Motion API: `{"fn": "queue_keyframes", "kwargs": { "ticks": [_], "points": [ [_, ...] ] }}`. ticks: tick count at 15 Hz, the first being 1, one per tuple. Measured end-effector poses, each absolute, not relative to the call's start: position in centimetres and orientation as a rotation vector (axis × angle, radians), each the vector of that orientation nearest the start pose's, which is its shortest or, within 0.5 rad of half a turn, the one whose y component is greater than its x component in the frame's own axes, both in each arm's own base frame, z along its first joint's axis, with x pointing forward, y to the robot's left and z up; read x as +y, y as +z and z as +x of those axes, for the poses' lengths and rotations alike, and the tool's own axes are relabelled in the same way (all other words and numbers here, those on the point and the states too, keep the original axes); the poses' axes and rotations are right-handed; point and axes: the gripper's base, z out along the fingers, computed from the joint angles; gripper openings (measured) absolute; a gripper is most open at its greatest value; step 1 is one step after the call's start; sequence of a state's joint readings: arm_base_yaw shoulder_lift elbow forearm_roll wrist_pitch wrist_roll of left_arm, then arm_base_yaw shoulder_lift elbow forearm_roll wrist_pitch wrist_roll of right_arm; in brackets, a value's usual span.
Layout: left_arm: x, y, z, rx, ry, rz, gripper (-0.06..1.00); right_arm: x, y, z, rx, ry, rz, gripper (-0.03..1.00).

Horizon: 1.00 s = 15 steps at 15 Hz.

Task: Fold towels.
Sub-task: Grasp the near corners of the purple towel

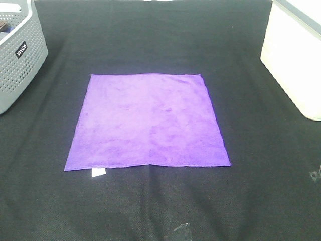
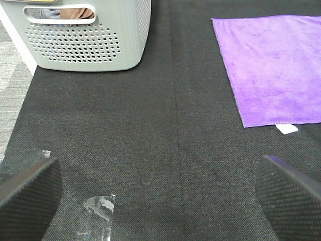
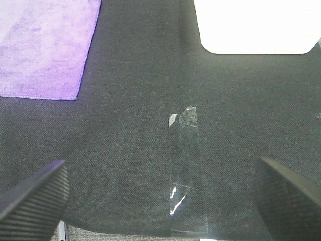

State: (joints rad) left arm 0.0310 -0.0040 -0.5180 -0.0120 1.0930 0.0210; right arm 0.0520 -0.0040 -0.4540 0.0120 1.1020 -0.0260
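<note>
A bright purple square towel [image 1: 148,120] lies spread flat in the middle of the black table, its small white tag [image 1: 98,172] poking out at the near left corner. The towel [image 2: 273,68] and its tag [image 2: 287,129] also show in the left wrist view, and one corner of the towel [image 3: 45,47] shows in the right wrist view. Neither arm appears in the exterior high view. My left gripper [image 2: 158,198] stands open over bare black cloth, well short of the towel. My right gripper [image 3: 160,198] is also open with nothing between its fingers, clear of the towel.
A grey perforated basket [image 1: 17,55] stands at the far left, seen too as the basket [image 2: 85,42]. A white bin [image 1: 296,55] stands at the far right. Clear tape strips [image 3: 184,165] [image 2: 98,213] lie on the black tablecloth [image 1: 150,211] near the front edge.
</note>
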Motion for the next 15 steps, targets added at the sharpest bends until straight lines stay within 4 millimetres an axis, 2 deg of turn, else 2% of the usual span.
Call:
{"fn": "queue_keyframes", "kwargs": {
  "ticks": [15],
  "points": [
    [-0.09,27.96,-0.9,2.055,0.023,-0.01,0.99,0.09,26.12,-0.24,2.126,0.03,-0.084,0.95]
  ]
}}
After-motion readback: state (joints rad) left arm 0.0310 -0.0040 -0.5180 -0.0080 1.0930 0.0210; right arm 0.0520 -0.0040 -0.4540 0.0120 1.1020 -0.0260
